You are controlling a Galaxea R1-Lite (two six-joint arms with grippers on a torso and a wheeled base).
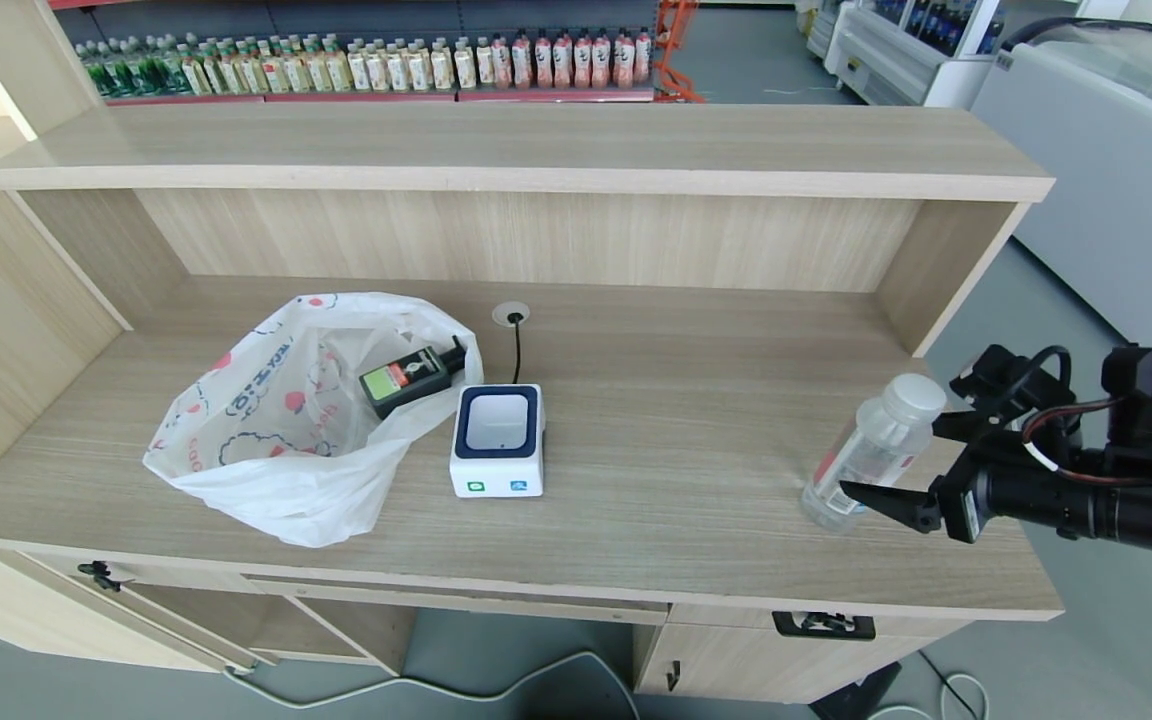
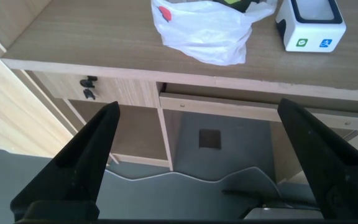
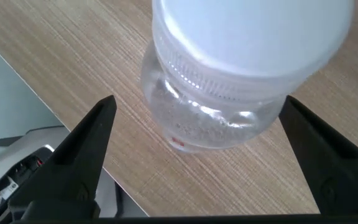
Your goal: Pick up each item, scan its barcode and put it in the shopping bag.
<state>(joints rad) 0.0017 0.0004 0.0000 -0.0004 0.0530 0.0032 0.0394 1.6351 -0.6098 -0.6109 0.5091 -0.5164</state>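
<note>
A clear plastic bottle (image 1: 871, 455) with a white cap stands upright near the counter's right end. My right gripper (image 1: 893, 457) is open, with one finger on each side of the bottle and not pressing it. The right wrist view looks down on the bottle (image 3: 229, 93) between the two fingers (image 3: 79, 155). A white shopping bag (image 1: 276, 420) lies open on the left, with a dark bottle (image 1: 408, 378) resting in its mouth. The white and blue scanner (image 1: 498, 440) sits beside the bag. My left gripper (image 2: 197, 104) hangs open and empty below the counter's front edge.
The wooden counter (image 1: 686, 420) has a raised back ledge and side walls. A black cable (image 1: 518, 350) runs from the scanner to a grommet at the back. The bottle stands close to the counter's right edge. Drawers and an open bay (image 2: 210, 137) lie beneath the counter.
</note>
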